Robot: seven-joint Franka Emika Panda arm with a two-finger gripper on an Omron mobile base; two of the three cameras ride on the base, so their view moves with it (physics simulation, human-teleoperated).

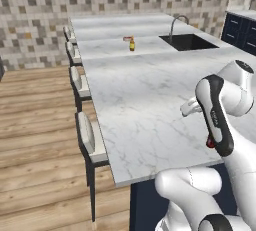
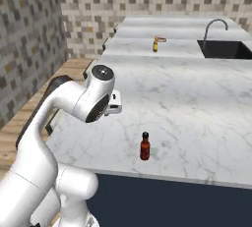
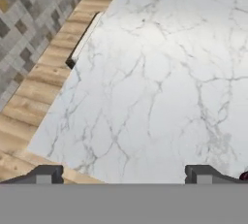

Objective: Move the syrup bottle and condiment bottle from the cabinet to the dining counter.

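Worktop of white grey-veined marble (image 2: 197,103), on a navy base, seen in both base views and from the hand camera (image 3: 160,72). Small slim reddish-brown condiment bottle with black cap and red label (image 2: 144,147) standing upright on that worktop, near its front edge, just right of the arm in the right base view. Same bottle mostly hidden behind the dark forearm link in the left base view, red sliver visible only (image 1: 210,143). Dark sliver at far right edge of hand view, just beside one fingertip; cannot tell what it is.

Jaws (image 3: 123,174) spread wide, nothing between them, dark fingertips (image 3: 46,173) well apart, hovering above bare marble. Held clear of the condiment bottle, not touching it.

Small yellow-orange bottle (image 2: 155,45) upright farther back on the same worktop, left of the black recessed sink (image 2: 224,49), well apart from the condiment bottle. Curved silver tap (image 2: 214,27) rising at the left side of the sink.

Pale-seated stools (image 1: 90,137) lined along the left side of the worktop in the left base view, tucked close to its edge. One stool edge also showing in hand view (image 3: 83,41). Wooden plank floor (image 1: 35,145) beneath. Mosaic tiled wall in beige and grey (image 1: 35,20) behind. Navy drawer unit (image 1: 241,30) at upper right of left base view.
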